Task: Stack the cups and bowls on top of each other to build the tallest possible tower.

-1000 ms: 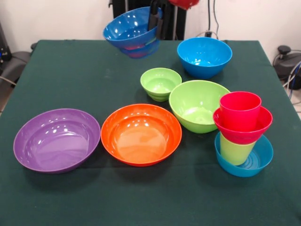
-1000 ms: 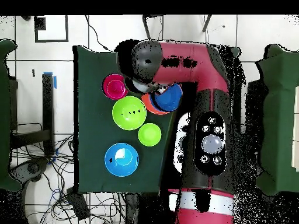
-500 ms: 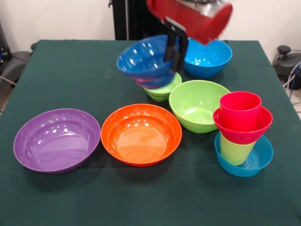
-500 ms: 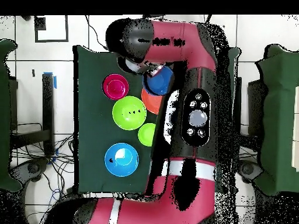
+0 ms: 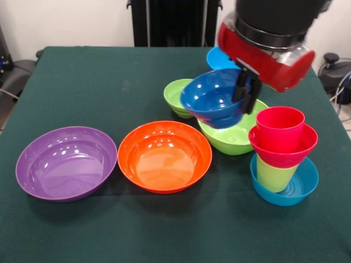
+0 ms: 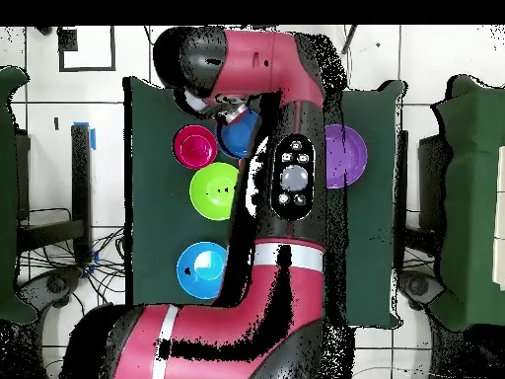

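Four things make the tower (image 5: 282, 156) at one side of the counter (image 5: 82, 82): a teal-blue bowl (image 5: 301, 186) at the bottom, w/ a lime green cup (image 5: 272, 174) standing in it, then a small red bowl (image 5: 285, 149) on the cup, and a red cup (image 5: 280, 126) sitting in the red bowl. All look like smooth, shiny plastic. The cups are taller than wide; the bowls are round.

The pincer (image 5: 245, 92) hangs from the red and black arm (image 5: 269, 38) and is closed on the rim of a dark-blue bowl (image 5: 211, 97). That bowl is up in the air and tilted, in front of the big lime green bowl (image 5: 230, 137), just beside the tower. A second rim shows under the dark-blue bowl, maybe another bowl nested there, but I can't tell.

Other bowls sit open side up w/ nothing in them: a purple bowl (image 5: 66, 163), an orange bowl (image 5: 164, 156) next to it, a small lime green bowl (image 5: 176, 94) partly hidden behind the dark-blue one, and a light-blue bowl (image 5: 216, 56) mostly hidden by the arm. The small lime green one has ridges on its side. The counter has a dark green cloth on it.

From overhead, the arm covers much of the counter; the tower's red top (image 6: 195, 146), big lime green bowl (image 6: 214, 190), light-blue bowl (image 6: 202, 268) and purple bowl (image 6: 347, 155) show.
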